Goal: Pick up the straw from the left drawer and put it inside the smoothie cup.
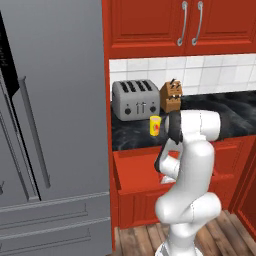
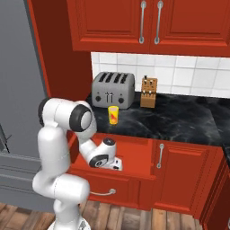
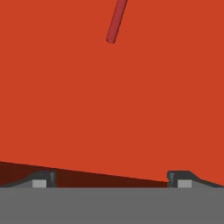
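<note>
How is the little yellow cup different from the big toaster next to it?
The smoothie cup is yellow with a red-pink mark; the toaster is grey. The smoothie cup is small and narrow, while the toaster is far wider and taller. The smoothie cup stands nearer the counter's front edge; the toaster sits behind it by the tiled wall. Both stand upright on the black counter.

— What stood on my tabletop [image 1: 225, 112]?
— A grey four-slot toaster [image 1: 135, 99] stood at the left end, with a wooden knife block [image 1: 170, 96] just beside it, both against white wall tiles [image 2: 188, 74].
— And around me?
— A grey fridge [image 1: 50, 125] stood left, red upper cabinets [image 1: 175, 25] above.
</note>
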